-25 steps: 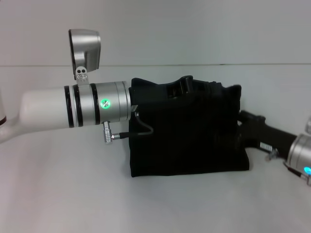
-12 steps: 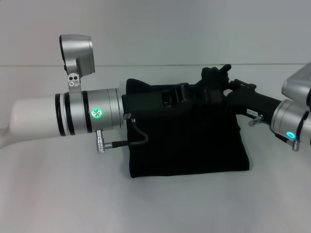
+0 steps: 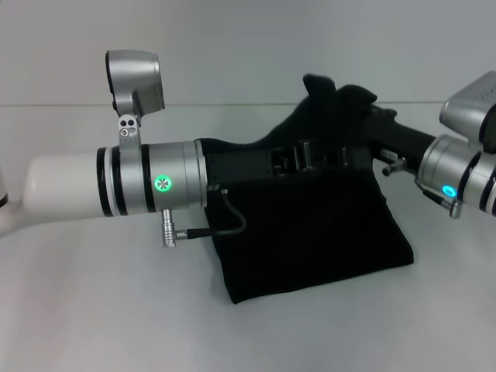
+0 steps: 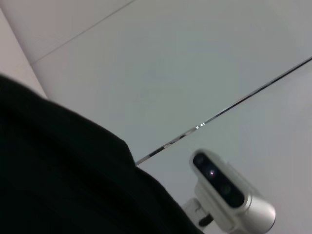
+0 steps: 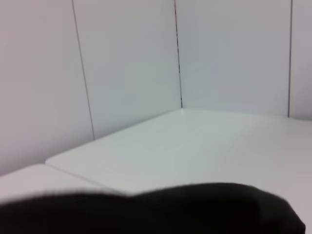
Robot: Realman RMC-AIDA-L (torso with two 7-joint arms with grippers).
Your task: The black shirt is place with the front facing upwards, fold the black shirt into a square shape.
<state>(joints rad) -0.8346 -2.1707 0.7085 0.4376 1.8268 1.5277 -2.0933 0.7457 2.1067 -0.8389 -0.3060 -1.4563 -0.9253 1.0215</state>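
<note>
Left claw most likely grips the shirt, right claw is open; only the head view shows black shirt (image 3: 310, 232) raised off table (image 3: 93, 310).

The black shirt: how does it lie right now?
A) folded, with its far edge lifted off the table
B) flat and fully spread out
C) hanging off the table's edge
A: the black shirt rises at its far edge between the left gripper and right gripper.

Black shirt (image 3: 310, 240) on table (image 3: 93, 310), centre; left gripper (image 3: 298, 157) from 9 o'clock, right gripper (image 3: 349, 116) from 2.
</note>
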